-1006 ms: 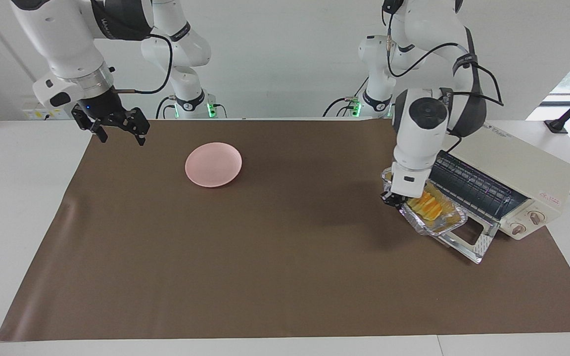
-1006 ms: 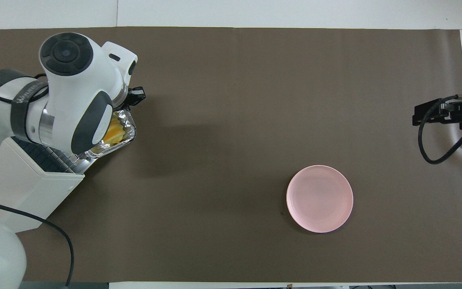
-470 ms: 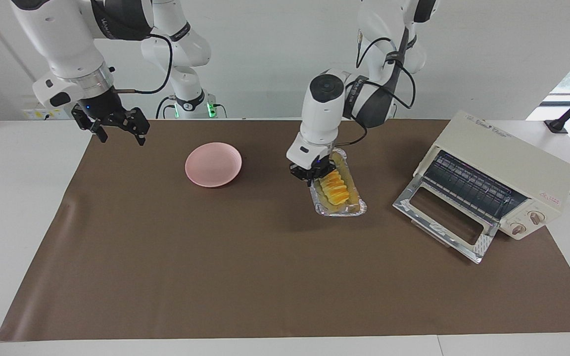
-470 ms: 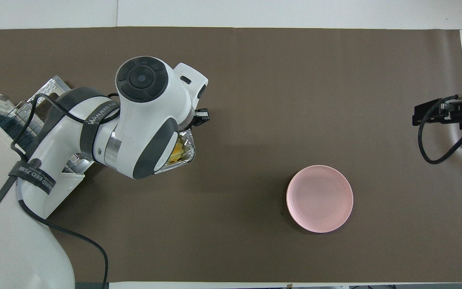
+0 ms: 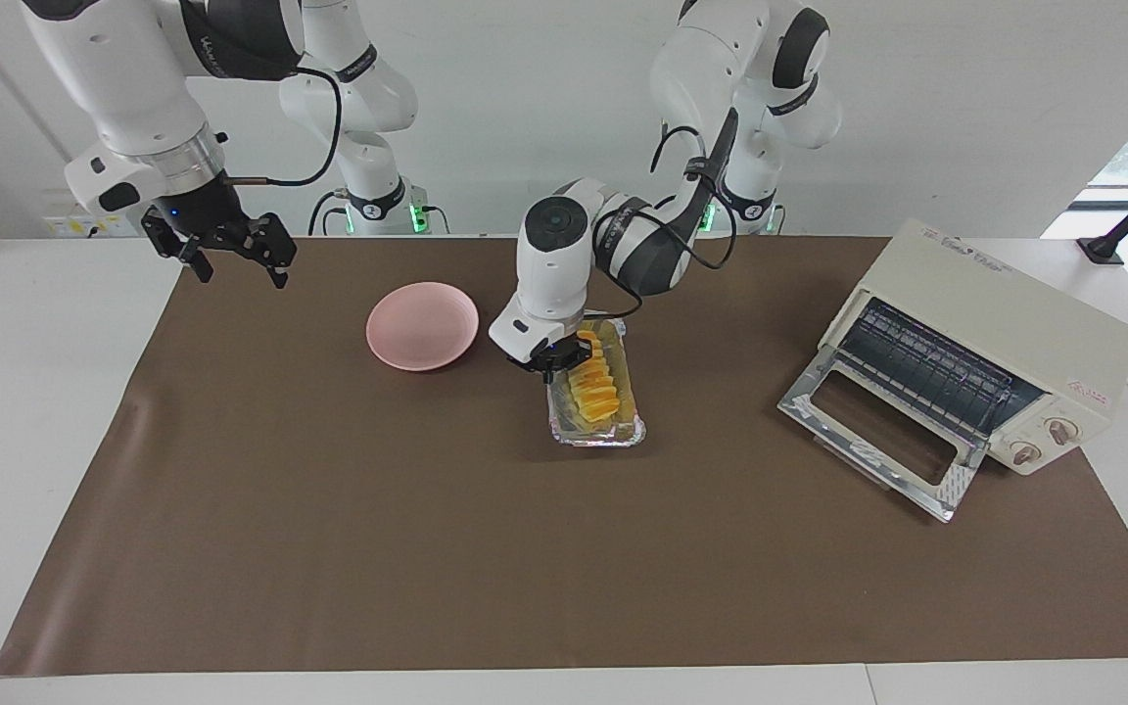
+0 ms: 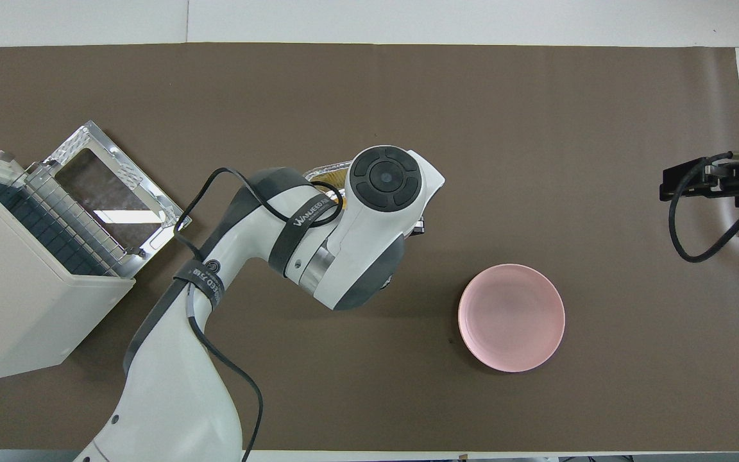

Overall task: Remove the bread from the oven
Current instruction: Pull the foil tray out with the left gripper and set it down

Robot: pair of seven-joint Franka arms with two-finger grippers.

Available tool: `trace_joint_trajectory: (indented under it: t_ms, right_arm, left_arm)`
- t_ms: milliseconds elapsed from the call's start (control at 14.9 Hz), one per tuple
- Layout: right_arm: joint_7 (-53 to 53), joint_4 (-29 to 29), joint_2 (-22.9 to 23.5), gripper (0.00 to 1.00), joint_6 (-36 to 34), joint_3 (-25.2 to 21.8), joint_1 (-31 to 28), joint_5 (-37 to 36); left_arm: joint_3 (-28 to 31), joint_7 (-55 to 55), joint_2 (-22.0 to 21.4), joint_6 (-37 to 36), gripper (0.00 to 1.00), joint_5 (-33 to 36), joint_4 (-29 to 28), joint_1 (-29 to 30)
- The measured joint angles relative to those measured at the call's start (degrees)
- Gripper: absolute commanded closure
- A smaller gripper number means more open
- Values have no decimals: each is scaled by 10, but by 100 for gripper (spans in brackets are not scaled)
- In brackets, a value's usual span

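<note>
The left end effector (image 5: 552, 358) grips the rim of a foil tray (image 5: 595, 403) holding the bread (image 5: 594, 388) – mid-bench, between the pink plate (image 5: 422, 325) and the oven (image 5: 975, 364), whose door hangs open. The right end effector (image 5: 228, 249) waits, fingers apart, over the bench's right side.

left arm (image 6: 292, 224): black band around forearm reads "wanjeed", white letters, clearest from overhead. smaller strap lower down carries round logo plus text, too small to read. oven (image 5: 990, 338): faint print along top edge and red mark by knobs, both unreadable.
</note>
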Motion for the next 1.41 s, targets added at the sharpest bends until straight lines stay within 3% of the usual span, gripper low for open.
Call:
trace_joint_trajectory:
  t_ms: [537, 604, 671, 738, 805, 1208, 1409]
  right_arm:
    - [0, 0, 0, 0, 0, 0, 0, 0]
    - [0, 0, 0, 0, 0, 0, 0, 0]
    - [0, 0, 0, 0, 0, 0, 0, 0]
    - [0, 0, 0, 0, 0, 0, 0, 0]
    - [0, 0, 0, 0, 0, 0, 0, 0]
    - [0, 0, 0, 0, 0, 0, 0, 0]
    - [0, 0, 0, 0, -1, 0, 0, 0]
  left_arm:
    - [0, 1, 8, 31, 100, -1, -15, -24]
    - [-1, 1, 8, 33, 74, -1, -18, -26]
    - [-2, 1, 8, 33, 37, -1, -18, -26]
    - [-2, 1, 8, 33, 24, -2, -18, -27]
    - [-2, 1, 8, 33, 0, -3, -17, -28]
    - [8, 0, 6, 2, 0, -38, 9, -25]
    - [18, -1, -16, -32, 0, -46, 32, 9]
